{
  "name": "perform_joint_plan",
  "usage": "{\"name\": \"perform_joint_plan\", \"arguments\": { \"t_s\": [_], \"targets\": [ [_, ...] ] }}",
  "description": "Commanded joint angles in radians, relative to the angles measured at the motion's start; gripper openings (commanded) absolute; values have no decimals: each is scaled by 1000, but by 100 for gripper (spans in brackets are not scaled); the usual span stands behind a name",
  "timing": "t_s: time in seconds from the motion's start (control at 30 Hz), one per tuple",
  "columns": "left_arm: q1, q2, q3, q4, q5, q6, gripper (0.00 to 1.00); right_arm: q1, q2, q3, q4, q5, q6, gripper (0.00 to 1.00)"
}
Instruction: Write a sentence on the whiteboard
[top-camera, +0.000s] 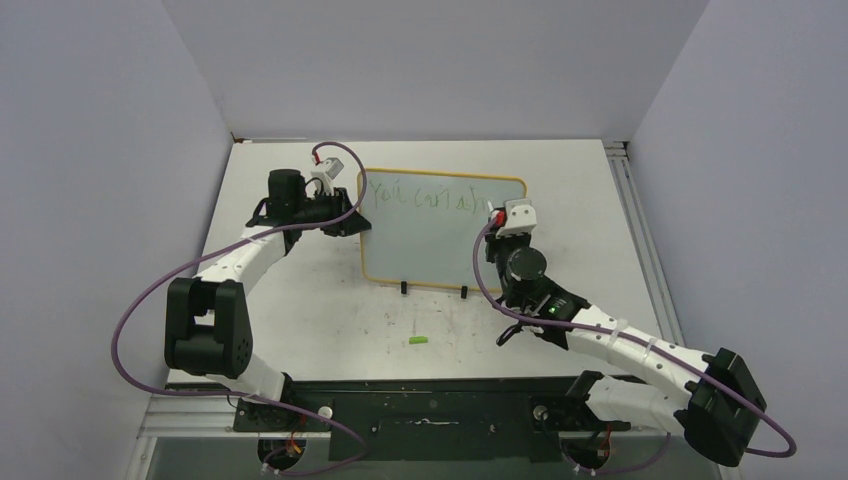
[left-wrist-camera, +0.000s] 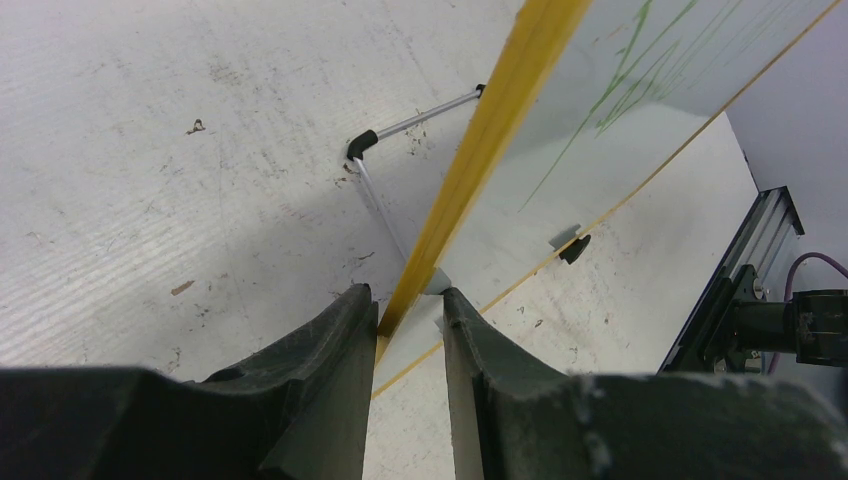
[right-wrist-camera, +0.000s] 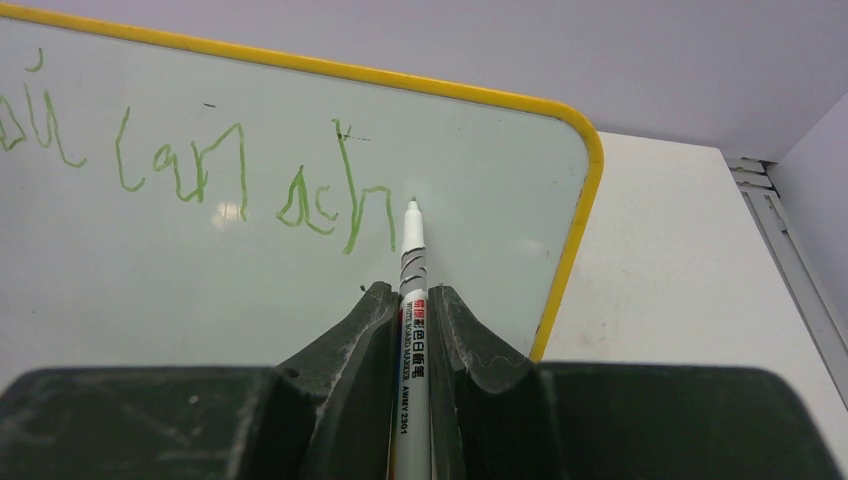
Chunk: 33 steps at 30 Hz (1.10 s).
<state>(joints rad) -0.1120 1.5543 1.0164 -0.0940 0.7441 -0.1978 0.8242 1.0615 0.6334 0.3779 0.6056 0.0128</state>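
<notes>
The whiteboard (top-camera: 430, 245) stands upright mid-table on two black clip feet, with a yellow frame. My left gripper (top-camera: 352, 216) is shut on its left edge. In the left wrist view the fingers (left-wrist-camera: 405, 300) pinch the yellow frame (left-wrist-camera: 480, 150). The sentence (top-camera: 420, 197) is green writing along the top, reading about "You can ach" (right-wrist-camera: 200, 175). My right gripper (top-camera: 497, 222) is shut on a white marker pen (right-wrist-camera: 412, 300). The pen's tip is at the board just right of the last letter.
A small green cap (top-camera: 418, 341) lies on the table in front of the board. A wire stand (left-wrist-camera: 400, 130) props the board from behind. A metal rail (top-camera: 625, 200) runs along the table's right edge. Grey walls close in on three sides.
</notes>
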Motion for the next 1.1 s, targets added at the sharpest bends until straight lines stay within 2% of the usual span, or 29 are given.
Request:
{"name": "perform_joint_plan", "arguments": {
  "t_s": [0.0, 0.53, 0.7, 0.83, 1.07],
  "targets": [
    [-11, -30, 40, 7, 8, 11, 28, -9, -1, 17, 32, 10, 28, 5],
    [-11, -31, 40, 8, 9, 9, 28, 18, -44, -43, -39, 40, 104, 5],
    [-11, -31, 40, 9, 7, 9, 28, 57, -60, -16, -31, 44, 70, 5],
    [-11, -32, 39, 7, 5, 10, 28, 133, -42, 28, -13, 110, -3, 5],
    [-11, -32, 39, 7, 6, 11, 28, 120, -11, 59, 49, 108, -54, 5]
  ]
}}
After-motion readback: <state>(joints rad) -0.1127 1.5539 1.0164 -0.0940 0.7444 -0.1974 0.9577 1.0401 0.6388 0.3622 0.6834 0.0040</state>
